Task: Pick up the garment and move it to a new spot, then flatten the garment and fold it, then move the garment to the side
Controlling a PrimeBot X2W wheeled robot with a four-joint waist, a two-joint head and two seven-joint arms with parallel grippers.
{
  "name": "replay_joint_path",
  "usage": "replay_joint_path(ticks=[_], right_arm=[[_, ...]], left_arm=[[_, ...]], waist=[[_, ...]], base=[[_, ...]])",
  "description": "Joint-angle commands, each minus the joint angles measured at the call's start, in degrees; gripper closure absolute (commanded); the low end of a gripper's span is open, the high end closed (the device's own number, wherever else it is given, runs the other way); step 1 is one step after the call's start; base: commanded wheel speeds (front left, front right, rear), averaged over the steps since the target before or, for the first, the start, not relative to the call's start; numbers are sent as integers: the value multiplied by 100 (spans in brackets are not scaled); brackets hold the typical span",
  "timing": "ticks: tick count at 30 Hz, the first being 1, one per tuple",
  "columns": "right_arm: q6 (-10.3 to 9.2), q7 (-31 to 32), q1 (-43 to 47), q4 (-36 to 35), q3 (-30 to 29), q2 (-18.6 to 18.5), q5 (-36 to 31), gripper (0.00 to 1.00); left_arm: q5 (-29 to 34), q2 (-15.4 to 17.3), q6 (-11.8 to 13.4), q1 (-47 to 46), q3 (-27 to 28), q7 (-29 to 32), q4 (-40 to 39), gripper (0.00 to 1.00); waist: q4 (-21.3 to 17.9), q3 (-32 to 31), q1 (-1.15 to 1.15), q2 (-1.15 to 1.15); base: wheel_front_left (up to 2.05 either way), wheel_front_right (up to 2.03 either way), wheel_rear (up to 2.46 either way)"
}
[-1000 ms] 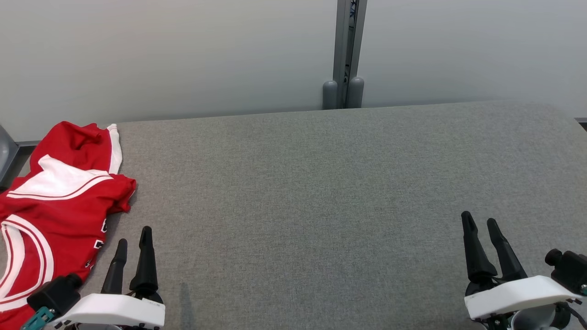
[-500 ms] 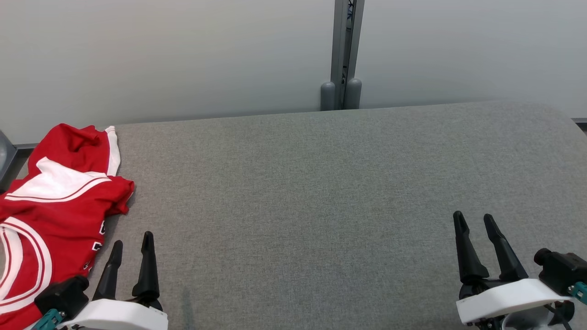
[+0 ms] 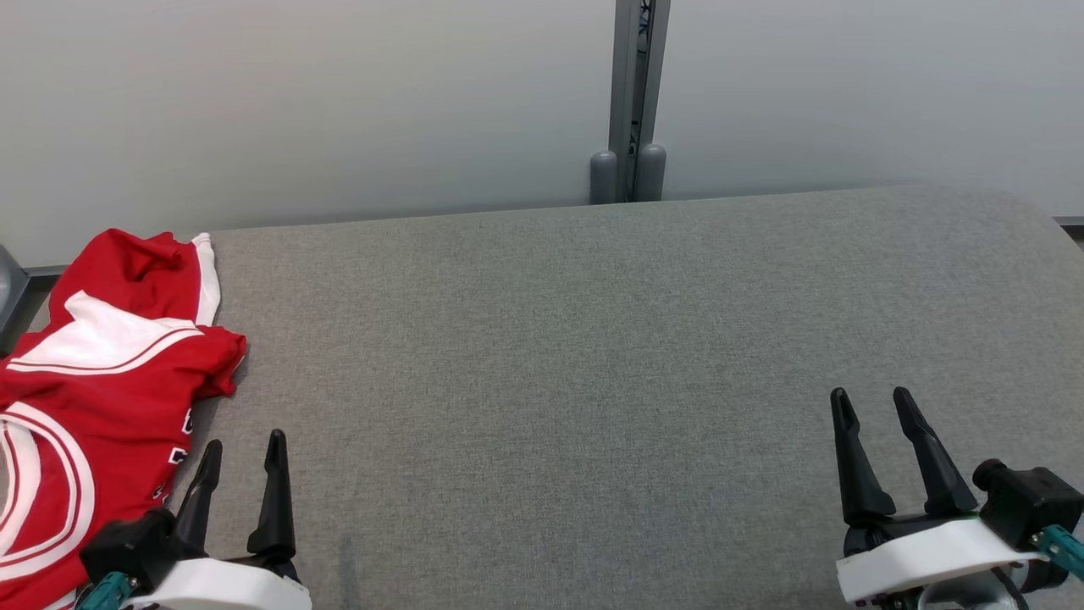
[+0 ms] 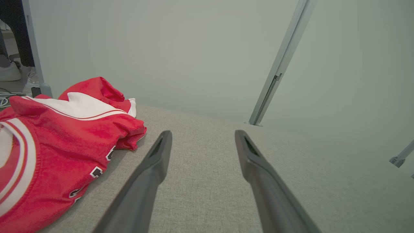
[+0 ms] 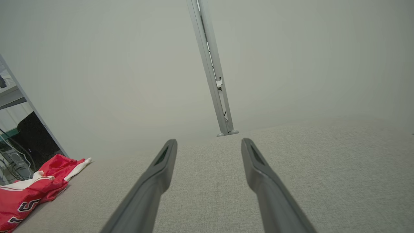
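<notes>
step: pick-up not begun; the first grasp looks to be the job in hand.
garment (image 3: pixel 102 364): red with white trim, crumpled at the far-left edge of the table (image 3: pixel 550 356). Part of it runs past the left edge of the head view.
left end effector (image 3: pixel 244 440): jaws wide, empty, just beside the garment's right edge and apparently clear of it.
right end effector (image 3: pixel 871 394): jaws wide, empty, over bare table at right, well apart from the garment.
grasp point: the left arm is the near one. Best target is probably the bunched fold at the garment's right edge, where the cloth stands proud of the table.
approach: straddle a ridge and close on few layers. A thick wad would likely lift as a lump and flatten badly.
drop spot: the table centre is bare and looks roomy enough to spread the garment.
risk: the soft grey cover could snag the tips if they come in too low. A leftward tug might slide the garment off the edge.
right arm: best kept wide, ready for a second corner.
</notes>
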Motion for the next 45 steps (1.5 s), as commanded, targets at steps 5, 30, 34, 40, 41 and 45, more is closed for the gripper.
replay_joint_path(ticks=[5, 30, 34, 40, 41, 45], right_arm=[[10, -112, 21, -86, 18, -52, -344, 0], [12, -402, 214, -1, -43, -61, -1175, 0], [13, -446, 247, 28, -55, -63, -1283, 0], [13, -506, 296, 64, -66, -64, -1436, 0], [13, -494, 299, 77, -73, -64, -1410, 0], [13, -491, 293, 108, -70, -64, -1305, 0]], left_arm=[[355, 38, 45, 46, -17, -84, -26, 0], [1499, 58, 96, 165, -11, -375, 78, 0], [1642, 50, 98, 203, -3, -420, 99, 0], [1799, 48, 11, 204, 19, -476, 176, 0], [1779, 44, 13, 208, 18, -470, 186, 0], [1754, 37, -12, 218, 30, -470, 201, 0]], waist=[[32, -15, 0, 0], [75, -81, 0, 0], [89, -99, 0, 0], [102, -107, 0, 0], [103, -108, 0, 0], [97, -115, 0, 0]], base=[[0, 0, 0], [0, 0, 0], [0, 0, 0], [0, 0, 0], [0, 0, 0], [0, 0, 0]])
